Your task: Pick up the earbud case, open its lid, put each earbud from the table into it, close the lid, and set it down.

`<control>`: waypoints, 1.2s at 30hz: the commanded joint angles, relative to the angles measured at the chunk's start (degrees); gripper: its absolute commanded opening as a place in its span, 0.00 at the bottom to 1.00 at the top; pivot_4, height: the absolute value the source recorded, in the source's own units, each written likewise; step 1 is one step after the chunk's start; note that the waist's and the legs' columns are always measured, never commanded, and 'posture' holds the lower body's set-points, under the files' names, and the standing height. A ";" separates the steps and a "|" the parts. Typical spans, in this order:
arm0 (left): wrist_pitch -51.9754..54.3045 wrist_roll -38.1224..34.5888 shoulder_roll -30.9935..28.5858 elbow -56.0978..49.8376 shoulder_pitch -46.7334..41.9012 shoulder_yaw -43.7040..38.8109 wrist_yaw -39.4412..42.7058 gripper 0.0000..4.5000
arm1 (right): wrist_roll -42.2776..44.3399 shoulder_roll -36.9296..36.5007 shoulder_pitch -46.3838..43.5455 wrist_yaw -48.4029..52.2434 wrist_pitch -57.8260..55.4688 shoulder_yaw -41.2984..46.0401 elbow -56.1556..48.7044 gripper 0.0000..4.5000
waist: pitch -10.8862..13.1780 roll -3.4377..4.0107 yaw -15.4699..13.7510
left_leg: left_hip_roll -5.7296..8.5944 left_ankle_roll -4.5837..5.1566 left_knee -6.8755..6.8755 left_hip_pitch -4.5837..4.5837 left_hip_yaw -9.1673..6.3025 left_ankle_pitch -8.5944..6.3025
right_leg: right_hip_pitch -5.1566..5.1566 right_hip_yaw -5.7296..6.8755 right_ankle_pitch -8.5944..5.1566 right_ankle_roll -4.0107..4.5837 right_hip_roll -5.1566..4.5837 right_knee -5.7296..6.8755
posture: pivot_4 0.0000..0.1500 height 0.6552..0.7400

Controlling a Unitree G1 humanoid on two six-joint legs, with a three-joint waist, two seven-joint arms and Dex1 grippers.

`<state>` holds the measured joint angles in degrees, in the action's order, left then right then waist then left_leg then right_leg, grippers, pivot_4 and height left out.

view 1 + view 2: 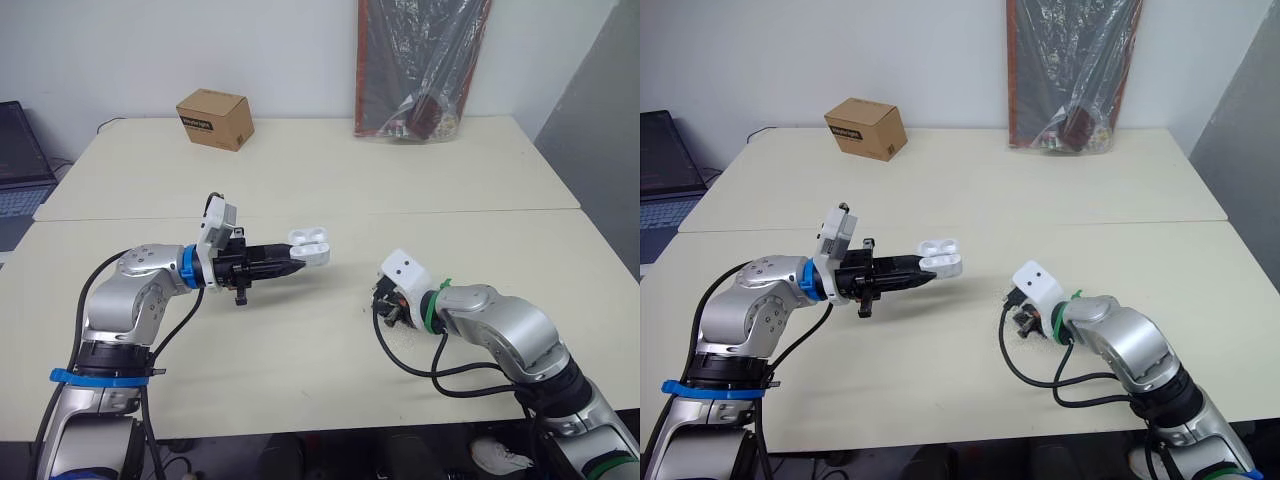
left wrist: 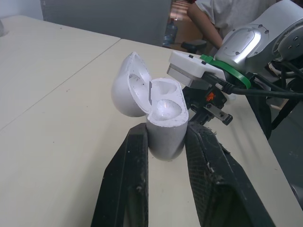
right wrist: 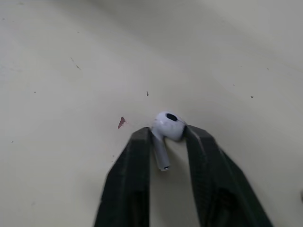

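The left gripper [image 2: 166, 133] was closed on the case [image 2: 163, 111], its lid open. The right gripper [image 3: 168, 135] pinched an earbud [image 3: 168, 124] near the table [image 3: 71, 47].

The only lettering in sight is on the cardboard box [image 1: 213, 118] standing at the far side of the table [image 1: 400, 180]: a dark strip label on the side turned toward the camera carries a line of pale print, but the letters are too small to read. Packets inside the clear plastic bag [image 1: 425, 60] that leans against the wall show patches of coloured printing, and these are likewise too small to make out
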<state>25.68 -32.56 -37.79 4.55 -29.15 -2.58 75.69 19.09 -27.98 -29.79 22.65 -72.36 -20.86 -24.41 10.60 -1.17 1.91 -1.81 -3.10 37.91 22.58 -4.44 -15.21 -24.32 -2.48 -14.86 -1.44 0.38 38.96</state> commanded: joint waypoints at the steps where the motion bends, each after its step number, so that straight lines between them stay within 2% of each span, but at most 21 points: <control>1: -1.15 -0.29 -0.64 -1.87 -0.04 -0.85 0.39 0.18 | -0.03 -0.08 -0.29 0.45 -0.21 0.83 -0.84 0.08 | 0.00 0.00 0.00 | 0.00 0.00 0.00 0.00 0.00 0.00 | 0.00 0.00 0.00 0.00 0.00 0.00 | 1.00 1.00; 5: -1.34 -0.21 -0.62 -1.78 0.08 -0.85 0.43 0.18 | 0.00 -0.60 -0.37 0.96 -0.41 0.62 -0.83 0.08 | 0.00 0.00 0.00 | 0.00 0.00 0.00 0.00 0.00 0.00 | 0.00 0.00 0.00 0.00 0.00 0.00 | 1.00 1.00; 8: -1.56 -0.13 -0.55 -1.66 0.16 -0.80 0.50 0.18 | -0.56 -4.56 -0.43 4.01 2.43 -1.00 -1.64 0.08 | 0.00 0.00 -0.01 | 0.00 0.00 0.00 0.00 0.00 0.00 | 0.00 0.00 0.00 0.00 0.00 0.00 | 1.00 1.00; 15: -2.29 0.21 -0.66 -0.76 -0.21 -0.53 0.96 0.18 | -6.09 -25.92 0.89 22.47 24.68 -5.34 -2.87 0.08 | 0.03 0.00 -0.12 | 0.07 0.00 0.02 0.02 0.00 0.00 | 0.05 0.03 -0.11 -0.20 -0.07 -0.11 | 1.00 1.00; 18: -2.43 0.33 -0.40 -0.45 -0.61 -0.31 0.92 0.18 | -9.36 -31.95 2.29 30.36 36.35 -5.82 -0.18 0.08 | 0.04 -0.01 0.00 | 0.05 0.00 -0.01 -0.04 0.01 0.00 | 0.06 0.02 -0.13 -0.22 -0.05 -0.10 | 1.00 1.00; 28: -2.13 0.02 0.24 -1.94 0.25 -0.30 -0.04 0.18 | -16.25 -35.30 5.82 44.91 62.17 -4.52 9.69 0.08 | 0.05 -0.03 0.06 | 0.02 0.00 0.03 -0.14 0.04 0.00 | 0.15 -0.02 -0.13 -0.23 -0.02 -0.07 | 1.00 1.00; 36: -1.86 -0.29 0.08 -2.76 1.13 -0.71 -0.40 0.18 | -19.80 -33.44 5.38 48.45 66.48 -3.37 14.46 0.08 | 0.05 -0.03 -0.01 | 0.02 -0.01 0.04 -0.26 0.05 0.00 | 0.23 -0.05 -0.12 -0.22 -0.02 -0.02 | 1.00 1.00</control>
<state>24.26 -32.12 -37.48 4.26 -27.72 -2.43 75.49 0.92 -61.25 -24.03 70.24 -6.32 -25.54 -10.82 10.65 -1.20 1.90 -1.79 -3.10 37.95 22.31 -4.39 -15.21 -24.08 -2.52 -14.98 -1.66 0.36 38.94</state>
